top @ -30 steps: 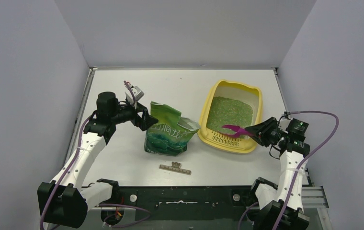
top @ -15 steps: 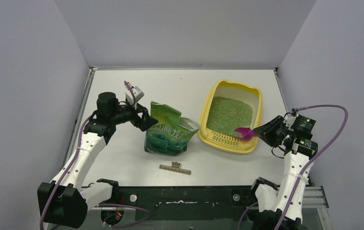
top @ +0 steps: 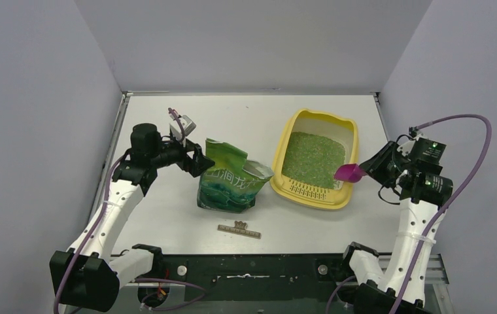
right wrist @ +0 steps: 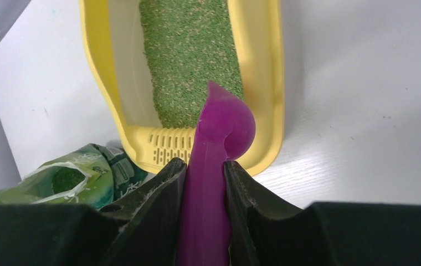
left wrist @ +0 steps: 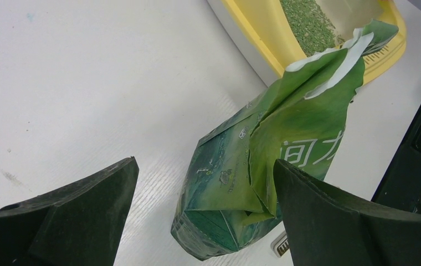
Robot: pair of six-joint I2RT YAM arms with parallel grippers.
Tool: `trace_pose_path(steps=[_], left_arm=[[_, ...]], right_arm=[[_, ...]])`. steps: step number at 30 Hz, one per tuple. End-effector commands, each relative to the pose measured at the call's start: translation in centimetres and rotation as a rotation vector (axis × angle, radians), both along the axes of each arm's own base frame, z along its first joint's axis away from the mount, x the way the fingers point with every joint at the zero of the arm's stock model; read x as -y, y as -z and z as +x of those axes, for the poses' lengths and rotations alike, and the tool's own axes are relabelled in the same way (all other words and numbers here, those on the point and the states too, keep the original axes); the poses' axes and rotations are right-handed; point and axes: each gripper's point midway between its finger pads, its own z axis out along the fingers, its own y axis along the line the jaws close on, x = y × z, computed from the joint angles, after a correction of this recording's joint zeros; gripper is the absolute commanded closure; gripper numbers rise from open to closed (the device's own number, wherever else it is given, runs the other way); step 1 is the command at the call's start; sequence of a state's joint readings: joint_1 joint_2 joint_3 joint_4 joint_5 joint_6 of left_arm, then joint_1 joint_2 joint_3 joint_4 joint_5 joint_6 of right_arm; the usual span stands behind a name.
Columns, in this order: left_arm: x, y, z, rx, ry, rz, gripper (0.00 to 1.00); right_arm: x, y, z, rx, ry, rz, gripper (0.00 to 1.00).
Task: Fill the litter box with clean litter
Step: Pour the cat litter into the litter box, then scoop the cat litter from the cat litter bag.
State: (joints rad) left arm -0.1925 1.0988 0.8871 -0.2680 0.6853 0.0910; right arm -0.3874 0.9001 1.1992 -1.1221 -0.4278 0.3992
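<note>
1. Litter box [top: 281, 157]: it is sitting flat on the white table [top: 246, 124], right of centre, with its slotted grate strip at the near end and its arched end facing the back wall.

2. Clean litter [top: 312, 156]: light-green granules are lying inside the tray from the grate strip toward the far end. Pale plastic is showing at that far end and along the inner walls.

3. Right gripper [top: 365, 171]: its 2 fingers [right wrist: 153, 194] are pressing on the handle of a magenta scoop [top: 348, 173], 1 on each side. The scoop's bowl is hanging above the near right rim of the tray, by the grate. I cannot tell whether it is carrying any granules.

4. Left gripper [top: 200, 163]: its jaws are standing wide apart and gripping nothing. It is hovering at the left side of a glossy green bag [top: 233, 183], level with the bag's upper part. From the left wrist camera I am seeing the bag in the gap between the 2 fingers, but I cannot tell whether either finger is touching it.

5. The bag is standing upright just left of the tray with its torn top gaping open. I cannot confirm contact between the 2.

6. A small dark strip [top: 239, 228] is lying on the table in front of the bag.
</note>
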Motion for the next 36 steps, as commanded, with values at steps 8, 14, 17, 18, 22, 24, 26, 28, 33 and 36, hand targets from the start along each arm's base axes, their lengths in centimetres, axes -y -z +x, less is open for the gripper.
trace_pose_path(steps=[8, 14, 17, 18, 22, 24, 26, 28, 33, 36], left_arm=[[0.8, -3.5, 0.2, 0.094, 0.032, -0.061, 0.09], [1.1, -3.5, 0.0, 0.096, 0.057, -0.078, 0.09], [1.1, -3.3, 0.0, 0.092, 0.054, -0.076, 0.09], [1.1, -3.3, 0.1, 0.094, 0.052, -0.075, 0.10], [0.9, -3.1, 0.3, 0.087, 0.032, -0.074, 0.10], [0.9, -3.1, 0.4, 0.087, 0.030, -0.073, 0.10], [0.9, -3.1, 0.5, 0.087, 0.026, -0.072, 0.10], [0.8, -3.0, 0.5, 0.085, 0.023, -0.071, 0.10], [0.8, -3.0, 0.6, 0.085, 0.020, -0.069, 0.10], [0.7, -2.9, 0.6, 0.083, 0.016, -0.068, 0.09]], right_arm=[[-7.0, -8.2, 4.5, 0.305, -0.317, 0.263, 1.00], [-11.0, -10.0, 5.1, 0.336, -0.461, 0.383, 1.00], [-12.9, -9.6, 5.0, 0.308, -0.517, 0.388, 1.00], [-13.7, -9.5, 4.9, 0.301, -0.540, 0.391, 1.00], [-16.1, -9.5, 4.6, 0.285, -0.610, 0.423, 1.00], [-16.9, -9.3, 4.5, 0.278, -0.627, 0.415, 1.00], [-17.1, -8.7, 4.5, 0.262, -0.621, 0.366, 1.00], [-17.4, -8.1, 4.2, 0.235, -0.633, 0.327, 1.00], [-19.1, -6.9, 3.6, 0.182, -0.694, 0.340, 1.00], [-19.7, -6.3, 3.5, 0.168, -0.708, 0.328, 1.00]])
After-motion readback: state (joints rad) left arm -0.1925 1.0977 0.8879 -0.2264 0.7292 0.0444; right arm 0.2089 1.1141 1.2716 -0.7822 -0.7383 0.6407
